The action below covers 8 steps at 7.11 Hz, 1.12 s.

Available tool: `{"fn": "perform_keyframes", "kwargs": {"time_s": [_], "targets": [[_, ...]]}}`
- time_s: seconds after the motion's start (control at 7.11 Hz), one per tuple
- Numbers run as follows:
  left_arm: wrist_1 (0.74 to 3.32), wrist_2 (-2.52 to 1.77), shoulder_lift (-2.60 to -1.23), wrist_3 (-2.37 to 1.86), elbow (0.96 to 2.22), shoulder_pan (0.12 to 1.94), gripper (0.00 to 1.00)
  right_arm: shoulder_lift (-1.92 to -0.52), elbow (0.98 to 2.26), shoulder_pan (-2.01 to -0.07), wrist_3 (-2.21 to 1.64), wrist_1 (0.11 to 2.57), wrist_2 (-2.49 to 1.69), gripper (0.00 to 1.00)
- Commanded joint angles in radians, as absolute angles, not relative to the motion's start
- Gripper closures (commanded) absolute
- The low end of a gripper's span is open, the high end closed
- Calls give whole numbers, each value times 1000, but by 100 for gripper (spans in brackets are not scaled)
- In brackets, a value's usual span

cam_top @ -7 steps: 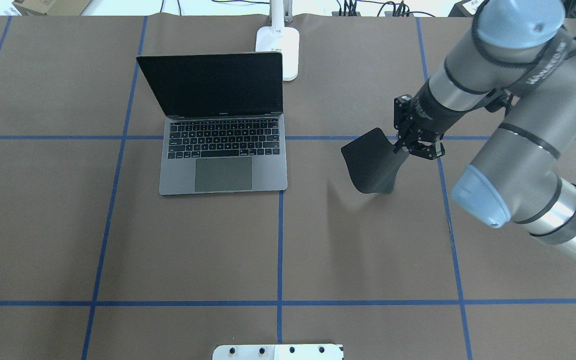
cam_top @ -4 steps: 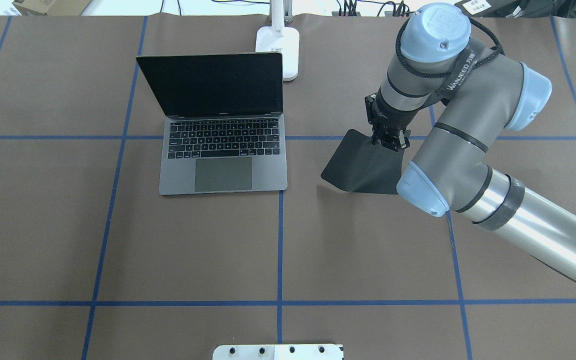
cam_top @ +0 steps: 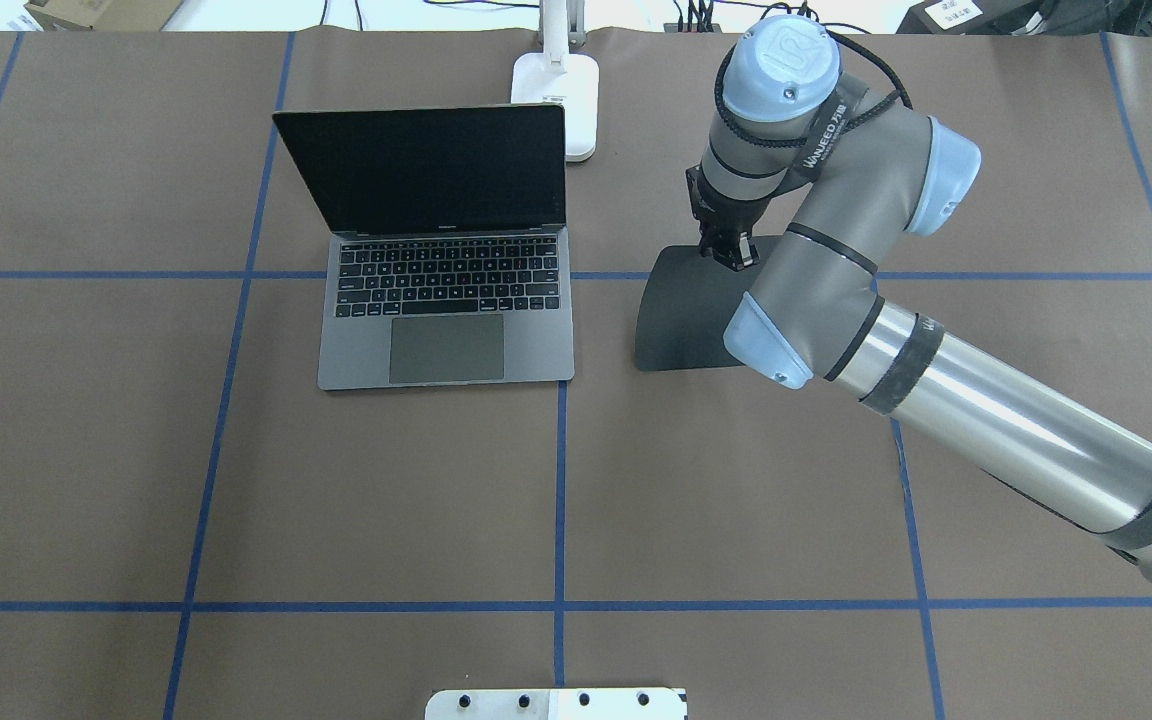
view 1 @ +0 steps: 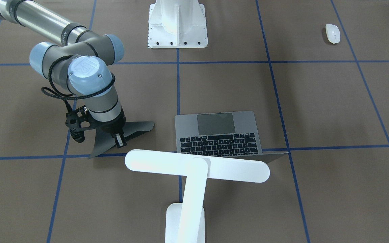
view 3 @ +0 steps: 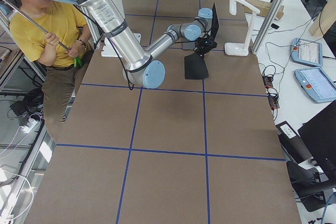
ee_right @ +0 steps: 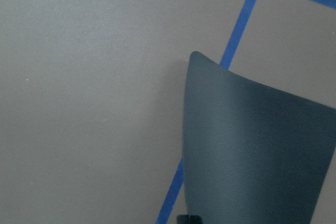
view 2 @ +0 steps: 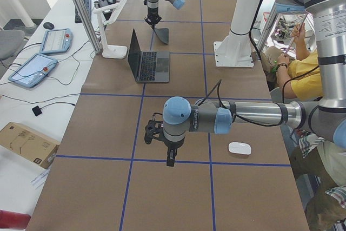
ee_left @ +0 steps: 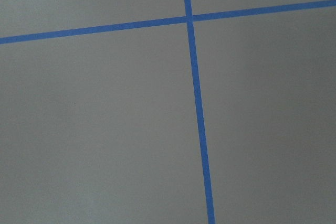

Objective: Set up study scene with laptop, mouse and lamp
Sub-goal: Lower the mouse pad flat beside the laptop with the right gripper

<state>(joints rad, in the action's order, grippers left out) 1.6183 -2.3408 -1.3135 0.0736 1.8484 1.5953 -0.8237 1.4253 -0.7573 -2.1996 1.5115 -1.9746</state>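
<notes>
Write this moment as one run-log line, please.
right hand: holds pad beside laptop | left hand: above table, grip unclear | mouse: near left hand | lamp: behind laptop

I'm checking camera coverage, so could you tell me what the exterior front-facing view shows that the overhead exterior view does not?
Only the front-facing view shows the mouse and the lamp's bar head. Only the overhead view shows the laptop's dark screen. Both show the laptop's keyboard and the right pincer gripping the black pad.
</notes>
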Motion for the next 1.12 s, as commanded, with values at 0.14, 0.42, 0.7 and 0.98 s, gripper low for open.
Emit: {"fn": "perform_keyframes", "kwargs": {"time_s": [0.14,0.42,0.7,0.98], "targets": [[1618,-2341,-1315,72,1842,1594,0,-709,1306,-746,-2330,1496,-1964,100],[1617,-2341,-1312,74,1841,1595,0,-678,1275,-746,-2432,1496,-1954,100],[1617,-2341,-1310,72,1839,1595,0,-660,1246,-742,-2437,1496,-1954,100],[1617,-2342,-1318,66,1842,1595,0,-666,1249,-741,-2422,1496,-1956,1]]}}
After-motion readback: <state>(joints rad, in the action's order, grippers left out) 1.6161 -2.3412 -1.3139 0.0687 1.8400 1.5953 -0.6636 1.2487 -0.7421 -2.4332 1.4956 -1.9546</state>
